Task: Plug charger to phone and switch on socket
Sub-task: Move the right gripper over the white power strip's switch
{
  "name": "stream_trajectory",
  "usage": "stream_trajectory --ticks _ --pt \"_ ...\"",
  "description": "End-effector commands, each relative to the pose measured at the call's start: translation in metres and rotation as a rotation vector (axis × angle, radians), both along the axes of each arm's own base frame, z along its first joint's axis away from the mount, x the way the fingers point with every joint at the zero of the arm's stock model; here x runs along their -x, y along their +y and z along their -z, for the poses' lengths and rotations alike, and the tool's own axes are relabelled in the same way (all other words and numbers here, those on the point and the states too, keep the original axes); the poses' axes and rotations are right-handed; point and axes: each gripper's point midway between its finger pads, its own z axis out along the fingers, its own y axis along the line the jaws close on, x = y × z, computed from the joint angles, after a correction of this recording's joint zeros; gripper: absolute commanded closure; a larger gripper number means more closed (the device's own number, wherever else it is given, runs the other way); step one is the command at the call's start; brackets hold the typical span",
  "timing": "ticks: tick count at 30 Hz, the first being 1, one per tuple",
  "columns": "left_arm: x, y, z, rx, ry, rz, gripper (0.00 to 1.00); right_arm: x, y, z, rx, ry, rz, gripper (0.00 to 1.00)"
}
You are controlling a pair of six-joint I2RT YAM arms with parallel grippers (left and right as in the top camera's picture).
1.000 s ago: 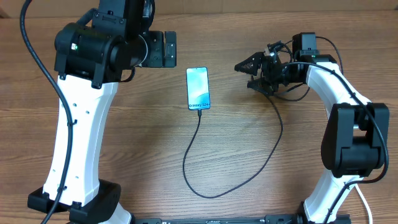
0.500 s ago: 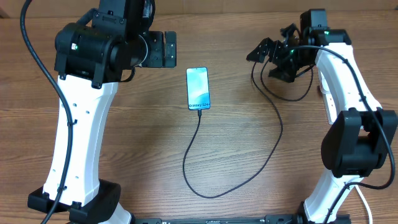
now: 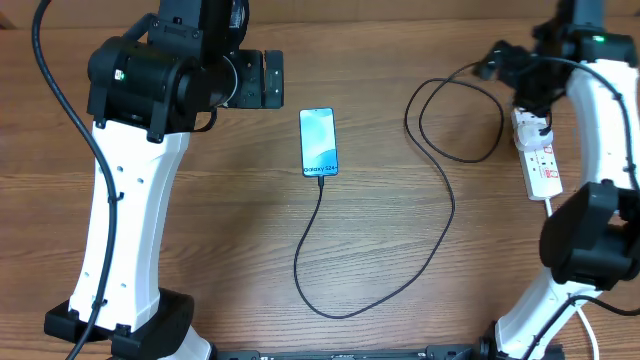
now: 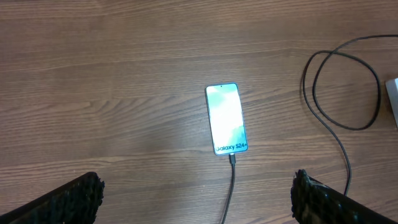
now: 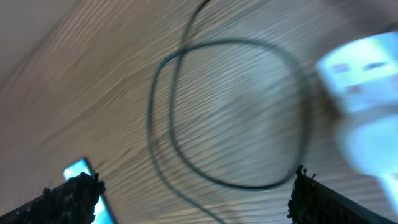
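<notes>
Left end effector (image 4: 198, 194) and right end effector (image 5: 189, 198) spread apart, empty. Reaching for the socket (image 3: 543, 166) switch, right could snag the cable (image 3: 453, 205) loop and drag the phone (image 3: 319, 142)

Left arm (image 3: 130, 200): white moulded shells, small dark screw dots down long link. Joint housings (image 3: 150, 75) bulky, matte black, tiny green mark on one. Thick black cable (image 3: 60, 92) trails alongside toward black base (image 3: 150, 325). Right arm (image 3: 600, 130): same white shells, black elbow housing (image 3: 585, 235), green light (image 3: 600, 40) near wrist. Left end effector (image 4: 196, 199) and right end effector (image 5: 196, 193): fingertips (image 4: 71, 196) black, rough knobbly texture.
</notes>
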Motion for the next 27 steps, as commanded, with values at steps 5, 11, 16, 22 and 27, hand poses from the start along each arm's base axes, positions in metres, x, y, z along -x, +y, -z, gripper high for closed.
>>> stream_trajectory --ticks 5,11,16,22,27 --pt "0.0 0.005 -0.003 -0.014 -0.012 -0.004 0.0 0.013 -0.089 -0.025 0.04 -0.047 0.183 0.0" --pt "0.0 0.005 -0.003 -0.014 -0.012 -0.004 0.0 0.039 -0.151 -0.024 0.04 -0.041 0.314 0.0" --pt "0.0 0.005 -0.003 -0.014 -0.012 -0.004 0.0 0.048 -0.161 -0.028 -0.004 -0.087 0.228 0.0" --pt "0.0 0.005 -0.003 -0.014 -0.012 -0.004 0.0 0.052 -0.151 -0.017 0.008 -0.085 0.1 0.0" --pt "0.0 0.005 -0.003 -0.014 -0.012 -0.004 0.0 0.055 -0.138 0.002 -0.014 -0.061 0.038 0.0"
